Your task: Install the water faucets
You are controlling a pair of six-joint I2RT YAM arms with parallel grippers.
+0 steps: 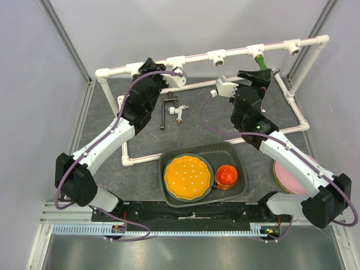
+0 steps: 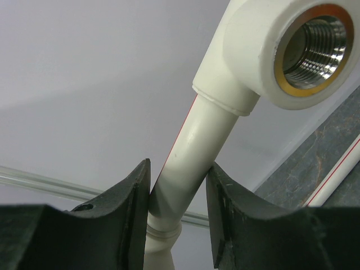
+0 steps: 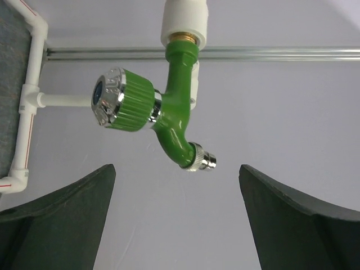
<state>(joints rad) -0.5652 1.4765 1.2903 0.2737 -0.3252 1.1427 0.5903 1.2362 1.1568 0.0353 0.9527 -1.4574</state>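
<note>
The left pincer (image 2: pixel 178 191) is clenched on the frame's white pipe (image 2: pixel 197 140). A black-handled faucet (image 1: pixel 169 108) lies on the surface (image 1: pixel 225 121) inside the frame. The green faucet (image 3: pixel 169 118) hangs screwed into a socket (image 3: pixel 184 22), with the right pincer (image 3: pixel 177 175) released wide beside it.

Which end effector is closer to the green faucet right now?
Right. The right end effector sits open just short of the green faucet, not touching. The left end effector is well off to its left, clamped on the white pipe.

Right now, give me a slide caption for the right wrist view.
Open right gripper faces the green faucet, screwed into a white socket.
</note>
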